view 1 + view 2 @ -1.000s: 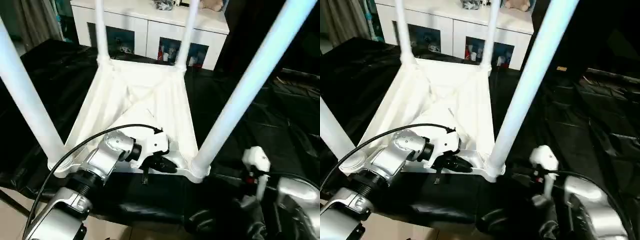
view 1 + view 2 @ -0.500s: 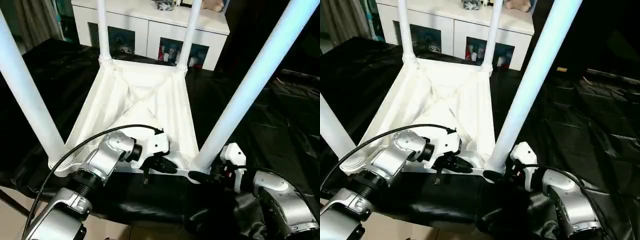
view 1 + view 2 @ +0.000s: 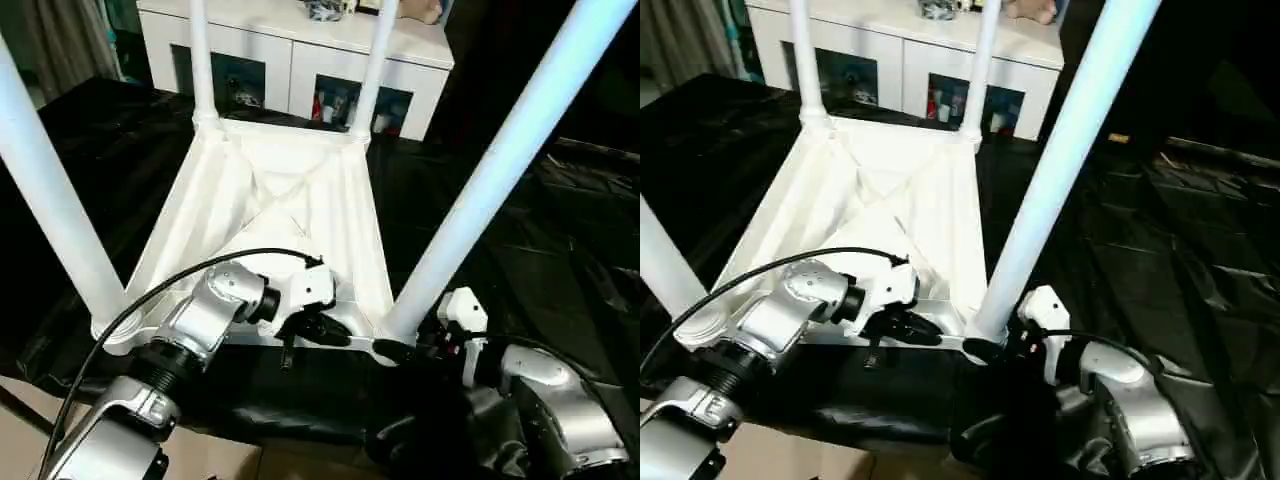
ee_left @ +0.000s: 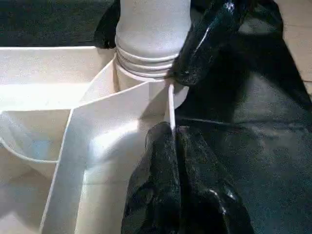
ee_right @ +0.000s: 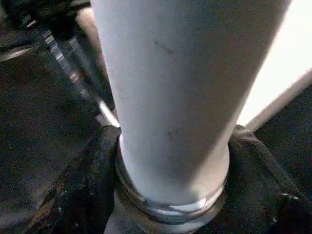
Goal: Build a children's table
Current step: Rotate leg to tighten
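While the top (image 3: 280, 200) lies upturned at frame centre, its near rim is pinched by the left tool (image 3: 318, 328); the right tool (image 3: 405, 350), a finger against each side of the lower-right leg (image 3: 480, 190), has just closed at its base.

Both head cameras look forward and down from above the silver forearms, set slightly apart, sharing the upturned white plastic ribbed table top (image 3: 280, 200) on black sheeting (image 3: 560, 230), with the white glass-door cabinet (image 3: 300, 60) far. The left wrist camera sits very close to the top's near rim, facing right toward the near-right white tapered tube leg (image 4: 152, 29). The right wrist camera looks at that leg's base (image 5: 170, 122) from nearer still.
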`<state>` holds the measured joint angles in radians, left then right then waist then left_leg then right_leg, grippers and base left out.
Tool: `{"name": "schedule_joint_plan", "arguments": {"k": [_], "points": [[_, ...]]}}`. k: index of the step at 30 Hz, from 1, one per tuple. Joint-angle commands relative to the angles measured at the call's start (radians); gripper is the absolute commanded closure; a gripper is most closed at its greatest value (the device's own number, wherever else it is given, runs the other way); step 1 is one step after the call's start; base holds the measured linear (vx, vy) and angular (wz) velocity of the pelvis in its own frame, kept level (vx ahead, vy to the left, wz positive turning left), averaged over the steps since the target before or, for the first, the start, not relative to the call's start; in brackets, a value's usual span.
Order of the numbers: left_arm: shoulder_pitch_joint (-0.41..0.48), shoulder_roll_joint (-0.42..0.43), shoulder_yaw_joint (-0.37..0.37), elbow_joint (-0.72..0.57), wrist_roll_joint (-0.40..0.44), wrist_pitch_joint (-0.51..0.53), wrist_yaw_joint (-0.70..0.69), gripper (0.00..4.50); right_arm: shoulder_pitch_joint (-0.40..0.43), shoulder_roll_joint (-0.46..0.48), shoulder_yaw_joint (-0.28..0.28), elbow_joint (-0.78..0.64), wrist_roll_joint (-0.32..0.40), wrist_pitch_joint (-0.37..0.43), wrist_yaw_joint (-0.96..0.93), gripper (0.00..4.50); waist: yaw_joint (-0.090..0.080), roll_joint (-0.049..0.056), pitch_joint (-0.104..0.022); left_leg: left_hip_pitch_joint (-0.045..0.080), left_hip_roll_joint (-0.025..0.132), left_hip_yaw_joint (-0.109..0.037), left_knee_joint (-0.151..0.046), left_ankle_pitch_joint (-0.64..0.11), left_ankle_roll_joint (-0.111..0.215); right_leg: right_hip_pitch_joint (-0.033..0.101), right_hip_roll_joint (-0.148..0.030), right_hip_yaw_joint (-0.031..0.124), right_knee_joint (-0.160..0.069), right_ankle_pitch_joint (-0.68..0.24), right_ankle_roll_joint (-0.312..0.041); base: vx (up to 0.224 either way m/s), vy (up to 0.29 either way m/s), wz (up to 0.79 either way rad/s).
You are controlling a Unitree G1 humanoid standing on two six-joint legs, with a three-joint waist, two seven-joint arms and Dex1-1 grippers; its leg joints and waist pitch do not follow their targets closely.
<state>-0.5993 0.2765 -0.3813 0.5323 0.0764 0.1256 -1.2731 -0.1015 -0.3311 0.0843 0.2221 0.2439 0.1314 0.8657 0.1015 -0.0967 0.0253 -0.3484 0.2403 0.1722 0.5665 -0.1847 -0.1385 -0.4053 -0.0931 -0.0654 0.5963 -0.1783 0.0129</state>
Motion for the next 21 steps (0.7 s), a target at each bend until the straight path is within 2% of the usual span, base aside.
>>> {"name": "schedule_joint_plan", "arguments": {"k": [1, 2, 3, 5, 6, 7, 8, 12, 14, 15, 17, 21], "points": [[0.017, -0.045, -0.032, 0.039, 0.002, 0.015, 0.026, 4.5, -0.023, 0.032, -0.053, 0.016, 0.055, 0.021, -0.078, 1.78, -0.006, 0.002, -0.038, -0.006, -0.008, 0.014, -0.07, -0.244, 0.036, 0.044, -0.033, 0.031, -0.071, -0.278, -0.149, 0.0, 0.0, 0.0], [0.013, -0.054, -0.026, 0.047, 0.002, 0.017, 0.044, 4.5, -0.026, 0.043, -0.058, 0.023, 0.054, 0.021, -0.097, 1.78, -0.008, 0.001, -0.038, -0.006, -0.009, 0.014, -0.069, -0.251, 0.034, 0.044, -0.032, 0.031, -0.072, -0.293, -0.144, 0.0, 0.0, 0.0], [-0.011, -0.099, 0.004, 0.102, 0.008, 0.013, 0.15, 4.5, -0.042, 0.105, -0.079, 0.062, 0.037, 0.005, -0.202, 1.78, -0.016, 0.008, -0.037, -0.004, -0.01, 0.012, -0.07, -0.282, 0.024, 0.037, -0.033, 0.031, -0.079, -0.337, -0.133, 0.0, 0.0, 0.0], [-0.027, -0.122, 0.014, 0.133, 0.016, 0.027, 0.203, 4.5, -0.051, 0.142, -0.091, 0.081, 0.031, -0.002, -0.264, 1.78, -0.02, 0.003, -0.035, -0.005, -0.012, 0.01, -0.071, -0.308, 0.019, 0.037, -0.034, 0.028, -0.088, -0.411, -0.109, 0.0, 0.0, 0.0], [-0.035, -0.134, 0.019, 0.145, 0.019, 0.036, 0.231, 4.5, -0.06, 0.16, -0.102, 0.096, 0.025, -0.004, -0.303, 1.78, -0.018, 0.009, -0.036, -0.002, -0.012, 0.01, -0.071, -0.312, 0.017, 0.035, -0.037, 0.029, -0.09, -0.425, -0.104, 0.0, 0.0, 0.0], [-0.043, -0.146, 0.025, 0.157, 0.023, 0.045, 0.26, 4.5, -0.069, 0.178, -0.112, 0.11, 0.018, -0.005, -0.341, 1.78, -0.021, 0.007, -0.034, -0.002, -0.012, 0.009, -0.071, -0.322, 0.016, 0.031, -0.035, 0.029, -0.093, -0.444, -0.096, 0.0, 0.0, 0.0], [-0.052, -0.161, 0.033, 0.17, 0.027, 0.056, 0.294, 4.5, -0.08, 0.2, -0.124, 0.128, 0.011, -0.007, -0.384, 1.78, -0.024, 0.009, -0.036, -0.005, -0.014, 0.007, -0.072, -0.319, 0.011, 0.033, -0.035, 0.028, -0.093, -0.456, -0.09, 0.0, 0.0, 0.0], [-0.084, -0.213, 0.058, 0.222, 0.04, 0.068, 0.418, 4.5, -0.126, 0.265, -0.154, 0.193, -0.015, -0.031, -0.524, 1.78, -0.032, 0.009, -0.038, -0.006, -0.013, 0.007, -0.071, -0.302, 0.011, 0.034, -0.032, 0.028, -0.09, -0.404, -0.097, 0.0, 0.0, 0.0], [-0.103, -0.238, 0.062, 0.258, 0.058, 0.058, 0.477, 4.5, -0.16, 0.296, -0.162, 0.238, -0.032, -0.046, -0.586, 1.78, -0.037, 0.006, -0.041, -0.011, -0.014, 0.008, -0.07, -0.27, 0.015, 0.038, -0.029, 0.029, -0.082, -0.334, -0.112, 0.0, 0.0, 0.0], [-0.103, -0.238, 0.062, 0.258, 0.058, 0.058, 0.477, 4.5, -0.16, 0.296, -0.162, 0.238, -0.032, -0.046, -0.586, 1.78, -0.04, 0.009, -0.042, -0.01, -0.014, 0.009, -0.069, -0.257, 0.016, 0.038, -0.029, 0.03, -0.078, -0.303, -0.121, 0.0, 0.0, 0.0], [-0.108, -0.247, 0.046, 0.277, 0.08, 0.035, 0.503, 4.5, -0.182, 0.312, -0.154, 0.264, -0.033, -0.062, -0.574, 1.78, -0.04, 0.007, -0.042, -0.012, -0.014, 0.01, -0.068, -0.242, 0.026, 0.042, -0.028, 0.03, -0.075, -0.268, -0.132, 0.0, 0.0, 0.0], [-0.105, -0.245, 0.032, 0.279, 0.09, 0.02, 0.498, 4.5, -0.188, 0.322, -0.157, 0.264, -0.011, -0.072, -0.532, 1.78, -0.039, 0.01, -0.04, -0.008, -0.014, 0.012, -0.069, -0.263, 0.04, 0.041, -0.029, 0.031, -0.079, -0.277, -0.14, 0.0, 0.0, 0.0]]}}
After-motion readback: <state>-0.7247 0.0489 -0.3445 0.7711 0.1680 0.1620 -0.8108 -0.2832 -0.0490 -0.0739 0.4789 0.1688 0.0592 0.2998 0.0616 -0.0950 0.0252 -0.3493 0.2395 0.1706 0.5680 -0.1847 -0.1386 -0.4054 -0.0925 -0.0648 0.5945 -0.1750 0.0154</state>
